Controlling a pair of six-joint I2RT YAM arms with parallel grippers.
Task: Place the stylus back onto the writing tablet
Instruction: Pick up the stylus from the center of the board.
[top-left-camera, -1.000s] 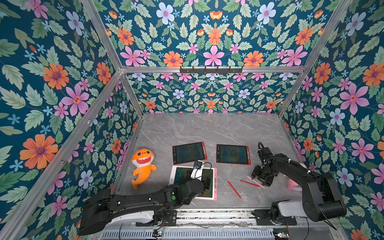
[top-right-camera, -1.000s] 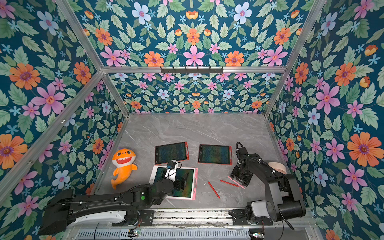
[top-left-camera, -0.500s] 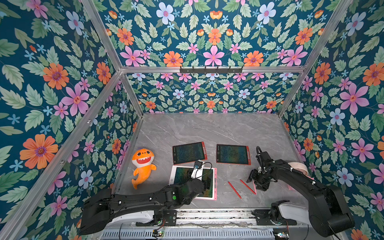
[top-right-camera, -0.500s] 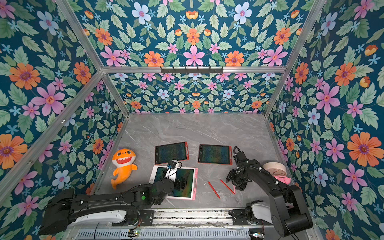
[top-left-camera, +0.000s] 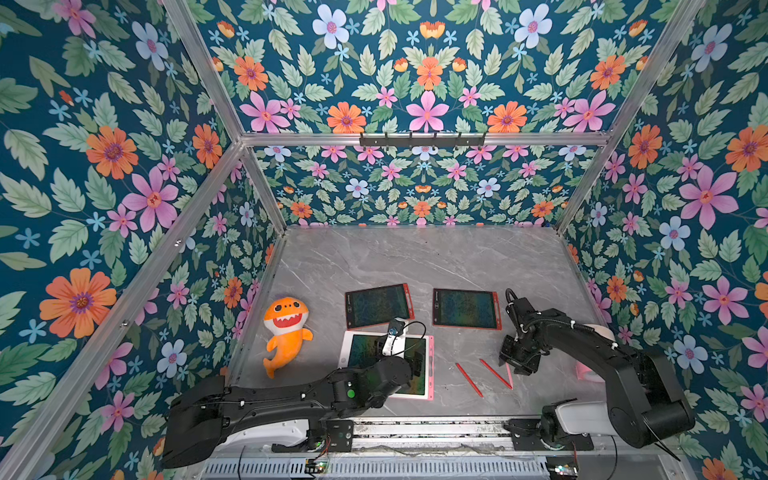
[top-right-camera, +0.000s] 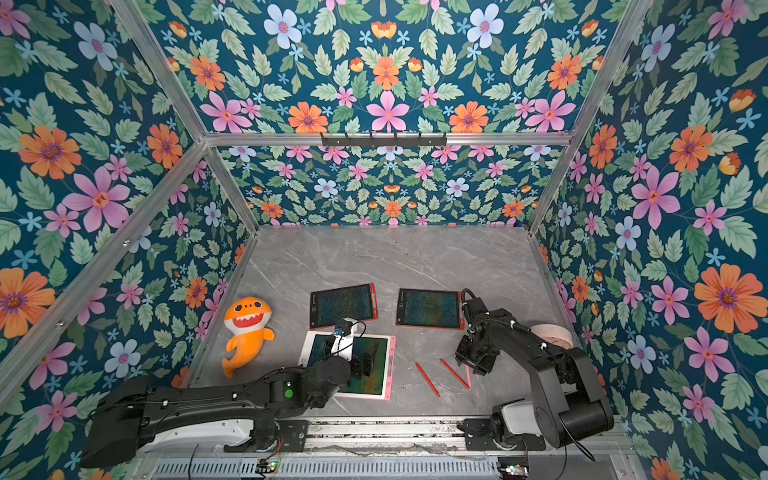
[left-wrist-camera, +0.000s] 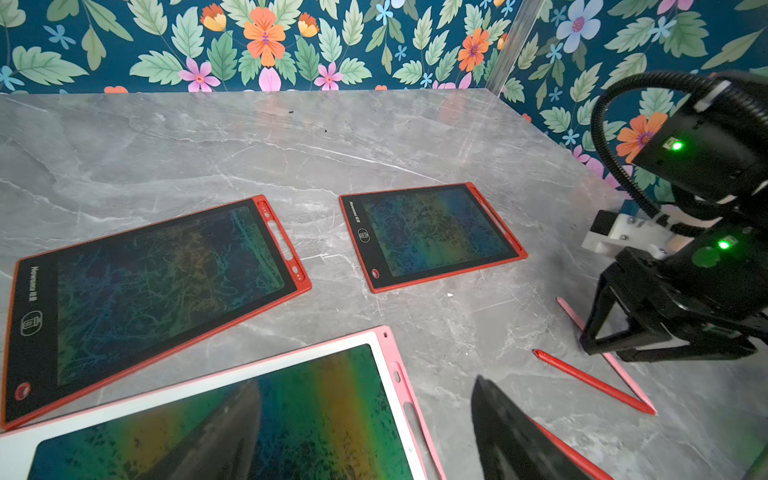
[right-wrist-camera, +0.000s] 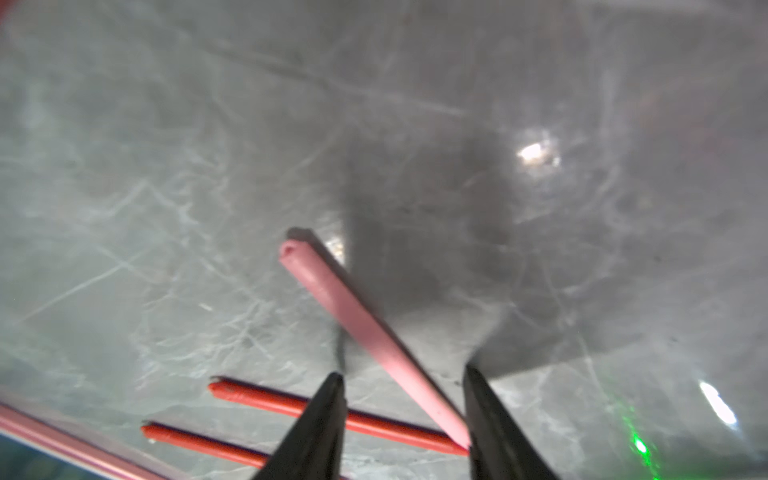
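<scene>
A pink stylus (right-wrist-camera: 353, 311) lies on the grey table (top-left-camera: 415, 266), right of the pink-and-white writing tablet (top-left-camera: 431, 365). It also shows in a top view (top-right-camera: 468, 376). My right gripper (right-wrist-camera: 403, 374) is low over it, open. The stylus runs between its fingers and touches one finger near the tip. In both top views that gripper (top-left-camera: 513, 365) stands at the stylus's far end. My left gripper (left-wrist-camera: 365, 386) hovers open over the tablet's right edge (left-wrist-camera: 399, 374), holding nothing.
Two red styluses (top-left-camera: 468, 379) (top-left-camera: 494, 372) lie just left of the pink one. Two red-framed tablets (top-left-camera: 377, 306) (top-left-camera: 465, 308) lie farther back. An orange shark plush (top-left-camera: 286, 328) sits at the left. A tape roll (top-right-camera: 552, 334) is by the right wall.
My right gripper has shifted slightly left and forward, down onto the pink stylus, and its jaws have narrowed around it. The left arm has not moved.
</scene>
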